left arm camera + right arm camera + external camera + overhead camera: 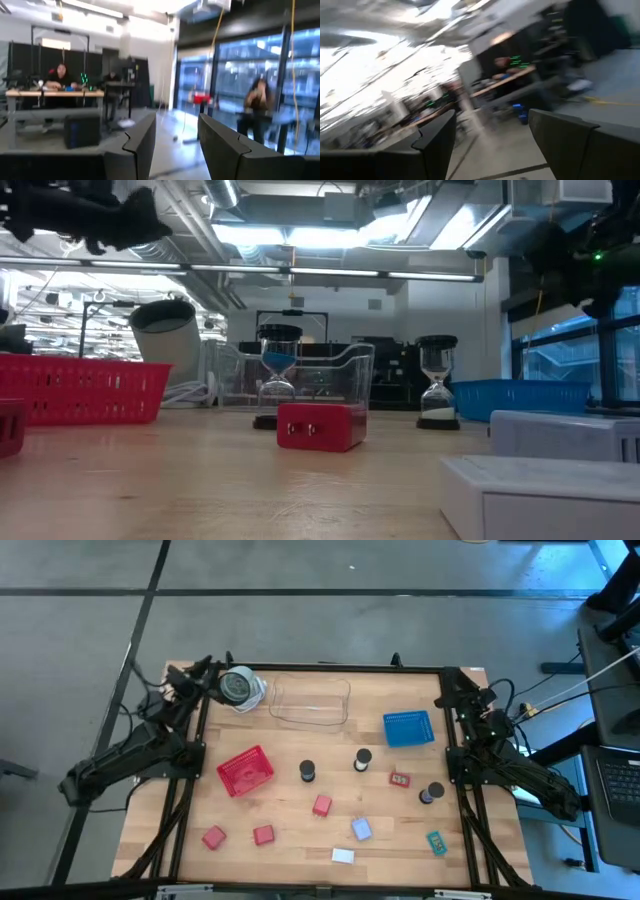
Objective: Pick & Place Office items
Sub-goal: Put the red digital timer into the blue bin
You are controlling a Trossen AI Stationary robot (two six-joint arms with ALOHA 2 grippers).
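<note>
Wooden tabletop (300,815) is seen from above with the office items scattered over its lower half. Three red blocks (322,805) are spread from centre to lower left; a pale blue cube (361,829) and a white block (343,856) lie near the lower edge, the white block's long axis running left to right. A green tag (435,842) sits at lower right, a red tag (400,780) above it. Three small black cylinders (308,772) stand upright across the middle; in the low view two are resolved as hourglasses, while the third is not seen there. In that view, the white block fills the lower right and is cut off by the frame.

The left tool (175,145) is raised at the upper left of the tabletop, its fingers spread and empty. The right tool (492,145) is held at the upper right, likewise spread. Both wrist views are blurred and show only the room.
</note>
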